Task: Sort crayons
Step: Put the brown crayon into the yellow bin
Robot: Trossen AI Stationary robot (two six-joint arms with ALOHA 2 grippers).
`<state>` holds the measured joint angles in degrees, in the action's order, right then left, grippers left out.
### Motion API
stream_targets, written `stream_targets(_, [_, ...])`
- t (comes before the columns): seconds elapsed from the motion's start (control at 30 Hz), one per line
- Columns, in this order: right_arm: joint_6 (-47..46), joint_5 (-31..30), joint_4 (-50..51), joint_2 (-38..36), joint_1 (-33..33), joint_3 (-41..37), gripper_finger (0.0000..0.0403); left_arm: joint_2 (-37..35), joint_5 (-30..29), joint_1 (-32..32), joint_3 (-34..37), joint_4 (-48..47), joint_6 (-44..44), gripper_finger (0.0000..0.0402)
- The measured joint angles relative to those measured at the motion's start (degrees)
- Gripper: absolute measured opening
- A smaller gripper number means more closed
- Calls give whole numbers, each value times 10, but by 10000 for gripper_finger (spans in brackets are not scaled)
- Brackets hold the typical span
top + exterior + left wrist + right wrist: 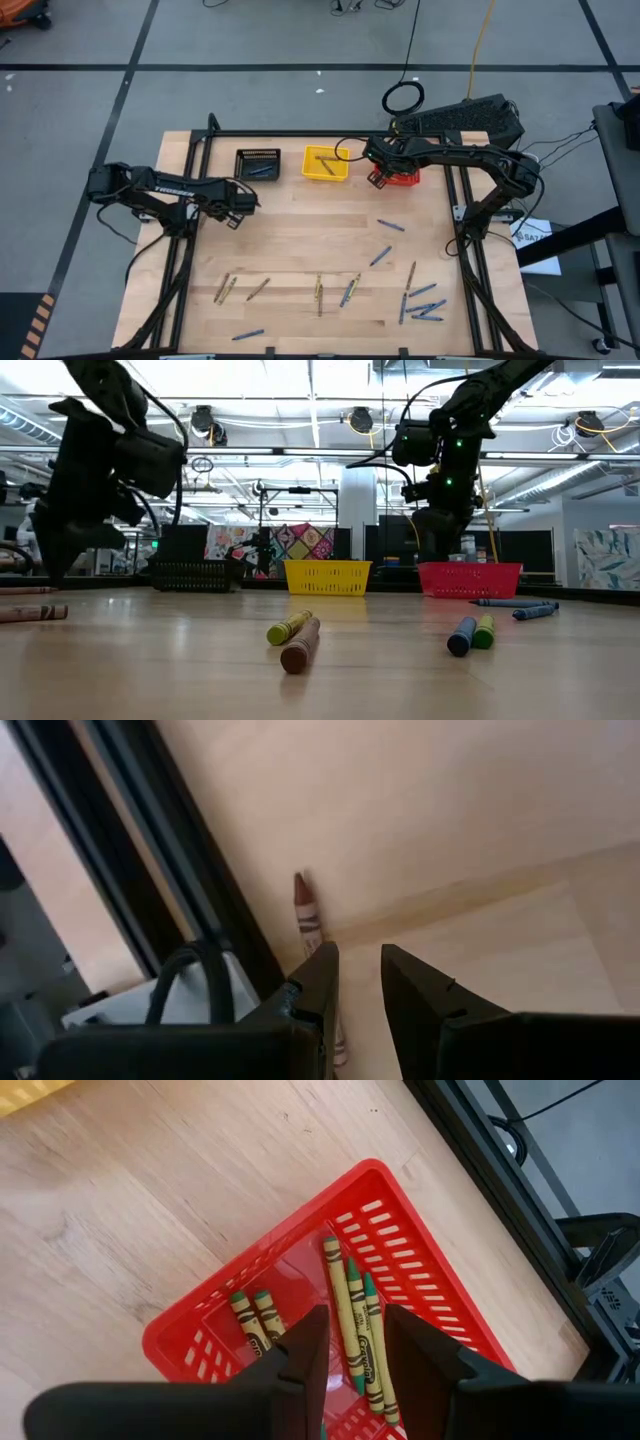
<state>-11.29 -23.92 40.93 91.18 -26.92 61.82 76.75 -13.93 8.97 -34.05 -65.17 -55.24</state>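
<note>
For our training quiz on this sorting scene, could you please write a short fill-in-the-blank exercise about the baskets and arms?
1. The right pincer hovers above the ____ basket.
2. The olive-green crayons lie inside that basket, while the basket between the black basket and the red one is ____.
3. The left pincer hangs over a ____ crayon lying on the wooden table.

Missing words: red; yellow; brown
</note>
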Motion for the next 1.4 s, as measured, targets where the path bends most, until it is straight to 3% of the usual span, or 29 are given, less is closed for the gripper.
stream_targets(0.3, [-14,2,-2,0,0,0,86,0,3,6,23,12,-2,74])
stream_targets(0.97, [-14,2,-2,0,0,0,86,0,-2,108,22,17,32,74])
stream_targets(1.4, [-13,2,-2,0,0,0,86,0,30,174,22,51,92,74])
